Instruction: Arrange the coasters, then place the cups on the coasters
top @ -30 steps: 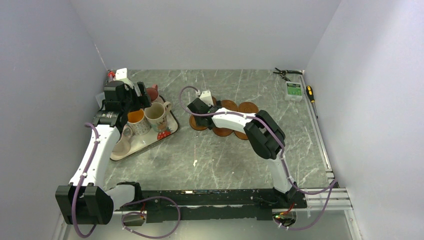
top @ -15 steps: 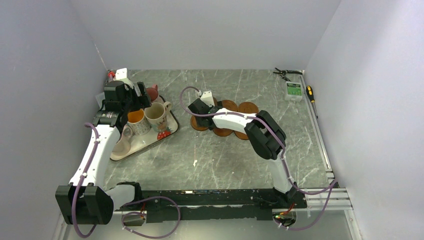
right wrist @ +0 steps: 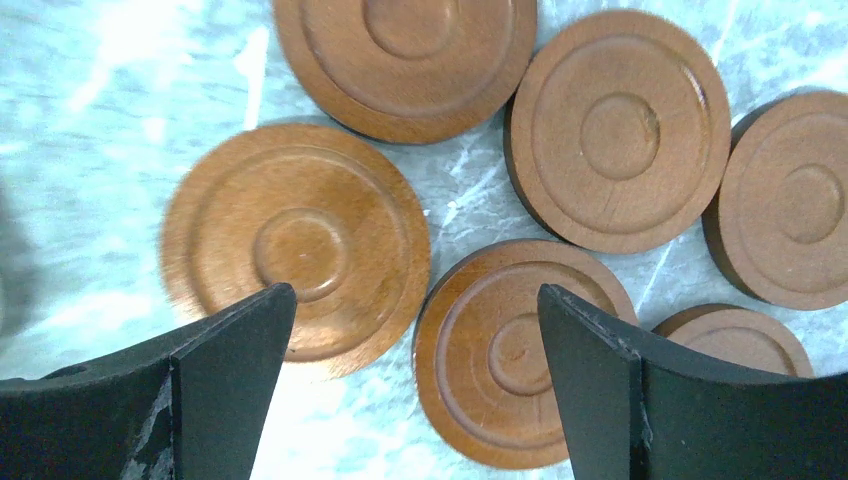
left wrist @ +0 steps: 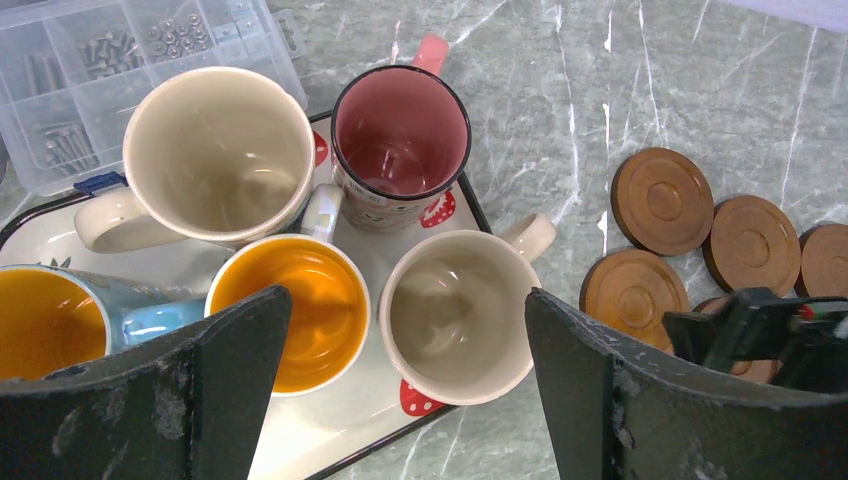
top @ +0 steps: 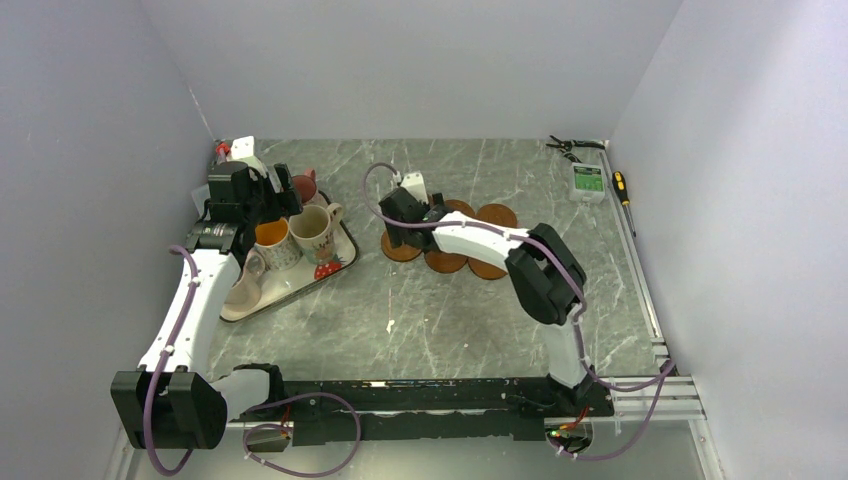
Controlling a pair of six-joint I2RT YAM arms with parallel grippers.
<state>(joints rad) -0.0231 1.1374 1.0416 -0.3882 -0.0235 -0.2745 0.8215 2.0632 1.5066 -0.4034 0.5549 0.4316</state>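
Several brown ringed coasters [top: 446, 262] lie in a loose cluster at the table's middle. My right gripper [top: 398, 222] hangs open just over them. In the right wrist view its jaws [right wrist: 415, 300] straddle the gap between the left coaster [right wrist: 295, 245] and a lower coaster [right wrist: 520, 350], holding nothing. The cups stand on the strawberry tray [left wrist: 330, 435]: a big cream one [left wrist: 218, 155], a pink-lined one [left wrist: 400, 135], an orange-lined one [left wrist: 290, 310], a cream one [left wrist: 455, 315] and a blue one [left wrist: 40, 320]. My left gripper [left wrist: 405, 300] hovers open above them.
A clear parts box [left wrist: 100, 60] sits behind the tray by the left wall. Pliers [top: 570, 147], a small green-and-white device [top: 587, 181] and a screwdriver [top: 621, 186] lie at the back right. Walls close in on three sides.
The right gripper has risen a little from the coasters and its elbow has shifted slightly right. The left arm and the cups have not moved.
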